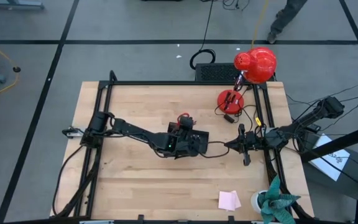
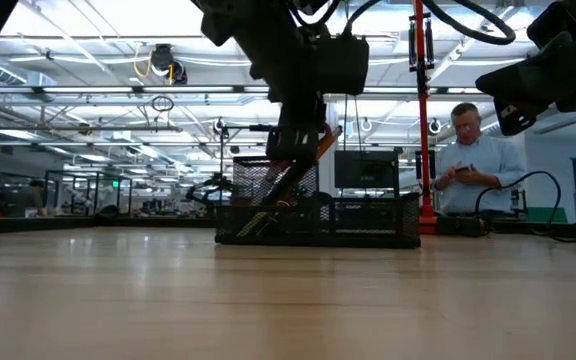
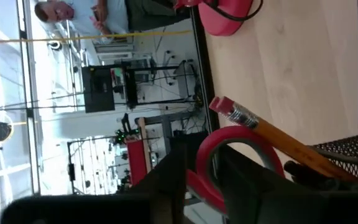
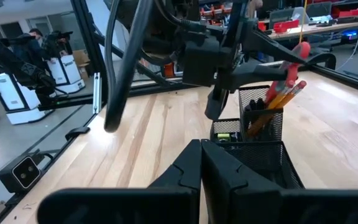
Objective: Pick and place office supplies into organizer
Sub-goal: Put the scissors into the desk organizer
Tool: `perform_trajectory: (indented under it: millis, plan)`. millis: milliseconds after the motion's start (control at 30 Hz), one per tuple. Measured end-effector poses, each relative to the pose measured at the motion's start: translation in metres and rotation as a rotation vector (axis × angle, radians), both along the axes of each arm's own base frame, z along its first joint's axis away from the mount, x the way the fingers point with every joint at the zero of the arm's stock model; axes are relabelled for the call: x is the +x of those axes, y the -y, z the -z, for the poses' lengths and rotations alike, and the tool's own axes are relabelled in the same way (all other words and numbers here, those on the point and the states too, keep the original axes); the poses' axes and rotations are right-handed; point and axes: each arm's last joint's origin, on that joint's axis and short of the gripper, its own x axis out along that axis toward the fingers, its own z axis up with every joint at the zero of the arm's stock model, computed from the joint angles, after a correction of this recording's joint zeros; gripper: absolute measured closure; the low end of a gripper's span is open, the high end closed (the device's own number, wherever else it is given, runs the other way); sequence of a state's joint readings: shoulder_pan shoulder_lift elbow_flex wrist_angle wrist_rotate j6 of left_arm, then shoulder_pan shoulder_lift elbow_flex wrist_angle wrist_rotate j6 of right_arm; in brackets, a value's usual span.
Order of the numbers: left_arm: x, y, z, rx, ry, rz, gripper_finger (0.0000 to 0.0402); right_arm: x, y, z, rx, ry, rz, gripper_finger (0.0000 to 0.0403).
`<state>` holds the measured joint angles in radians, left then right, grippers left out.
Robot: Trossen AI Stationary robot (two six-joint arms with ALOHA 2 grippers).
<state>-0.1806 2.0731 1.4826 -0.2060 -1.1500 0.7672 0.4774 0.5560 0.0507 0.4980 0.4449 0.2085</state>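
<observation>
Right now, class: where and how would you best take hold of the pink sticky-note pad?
Grip the pink sticky-note pad across two opposite edges, coming straight down from above. It lies flat and thin on the table, so jaws must straddle it; its edges appear clear.

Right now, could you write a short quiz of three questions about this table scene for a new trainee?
1. True or false: the scissors stand in the organizer beside the pencils.
2. Which gripper is over the organizer? A) left gripper B) right gripper
3. Fill in: the pink sticky notes lie on the ____.

Key: 1 true; 2 A; 3 table.
</observation>
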Motion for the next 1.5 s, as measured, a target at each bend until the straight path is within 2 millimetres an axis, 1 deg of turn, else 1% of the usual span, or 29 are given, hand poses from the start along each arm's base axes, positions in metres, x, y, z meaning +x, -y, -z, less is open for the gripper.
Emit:
perform_trajectory:
  millis: [200, 267, 367, 433, 567, 633, 767, 867, 933, 1033, 1100, 1200, 1233, 1267, 1333, 1400, 1433, 1500]
  plan:
    - [-0.002, 0.007, -0.001, 0.058, -0.031, -0.006, 0.0265, 0.0, 0.0, 0.0, 0.0, 0.0, 0.0, 0.0399]
    - [-0.001, 0.007, -0.004, 0.109, -0.039, -0.034, 0.0257, 0.0, 0.0, 0.0, 0.0, -0.001, 0.0, 0.0399]
    - [0.0, 0.009, -0.009, 0.195, -0.058, -0.079, 0.0255, 0.0, 0.0, 0.0, -0.001, -0.001, 0.0, 0.0399]
    - [-0.002, 0.01, -0.018, 0.194, -0.046, -0.072, 0.0255, 0.0, 0.0, 0.0, -0.005, -0.001, -0.001, 0.0399]
    - [-0.008, 0.014, -0.042, 0.143, 0.053, -0.047, 0.0255, 0.0, 0.0, 0.0, -0.011, 0.0, 0.0, 0.0399]
    - [-0.01, 0.014, -0.048, 0.122, 0.089, -0.045, 0.0255, 0.0, 0.0, 0.0, -0.011, 0.0, 0.0, 0.0399]
    - [-0.01, 0.014, -0.047, 0.072, 0.106, -0.008, 0.0254, 0.0, 0.0, 0.0, -0.011, 0.0, 0.0, 0.0399]
    - [-0.009, 0.016, -0.04, 0.027, 0.105, 0.02, 0.0254, 0.0, 0.0, 0.0, -0.009, 0.0, 0.0, 0.0399]
    - [-0.01, 0.015, -0.036, -0.001, 0.107, 0.017, 0.0254, 0.0, 0.0, 0.0, -0.003, -0.001, 0.0, 0.0399]
    - [-0.011, 0.012, -0.034, -0.028, 0.156, -0.016, 0.0254, 0.0, 0.0, 0.0, 0.005, -0.001, 0.0, 0.0399]
    - [-0.012, 0.011, -0.035, 0.002, 0.173, -0.055, 0.0255, 0.0, 0.0, 0.0, 0.005, -0.002, 0.0, 0.0399]
    - [-0.014, 0.016, -0.042, 0.129, 0.189, -0.148, 0.0266, 0.0, 0.0, 0.001, 0.004, -0.007, 0.0, 0.0399]
    - [-0.018, 0.02, -0.048, 0.151, 0.21, -0.172, 0.0274, 0.0, 0.0, 0.001, 0.006, -0.008, 0.0, 0.0399]
    - [-0.024, 0.024, -0.057, 0.137, 0.247, -0.169, 0.0284, 0.0, 0.0, 0.001, 0.009, -0.01, 0.001, 0.0399]
    - [-0.043, 0.036, -0.079, 0.069, 0.356, -0.148, 0.0306, 0.0, 0.0, 0.002, 0.006, -0.019, 0.0, 0.0399]
    - [-0.072, 0.043, -0.101, -0.07, 0.454, -0.113, 0.0331, 0.0, 0.0, 0.002, 0.005, -0.022, 0.0, 0.0399]
    - [-0.087, 0.043, -0.109, -0.169, 0.504, -0.112, 0.0343, 0.0, 0.0, 0.002, 0.005, -0.022, 0.0, 0.0399]
    - [-0.114, 0.036, -0.112, -0.315, 0.579, -0.146, 0.0368, 0.0, 0.0, 0.002, 0.005, -0.021, 0.0, 0.0399]
